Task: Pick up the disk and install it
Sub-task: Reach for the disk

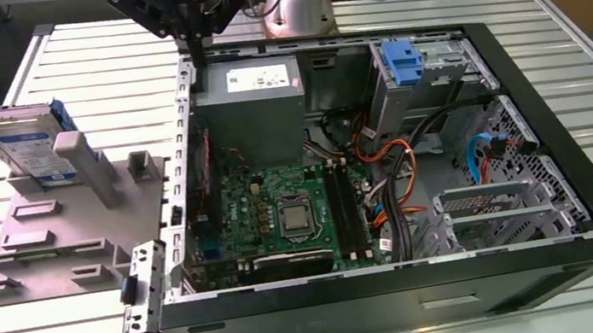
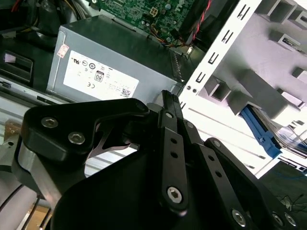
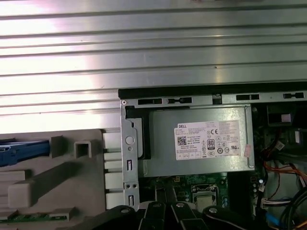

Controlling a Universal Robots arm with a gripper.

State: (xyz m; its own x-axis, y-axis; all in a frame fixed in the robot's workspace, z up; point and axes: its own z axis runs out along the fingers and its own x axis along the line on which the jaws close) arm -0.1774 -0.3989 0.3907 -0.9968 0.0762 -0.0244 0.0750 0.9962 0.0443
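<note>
While your gripper (image 1: 193, 30) hangs over computer case's (image 1: 405, 288) far corner on exterior view's left, beside power supply (image 1: 247, 95), jaws sit pinched together, empty. Bare tabletop (image 1: 87, 60) lies open for you from grey holder (image 1: 54, 241) to far edge. Disk (image 1: 25, 150) stands on edge in holder, near tabletop's edge on exterior view's left. Long axis looks upright, label toward near edge.
</note>
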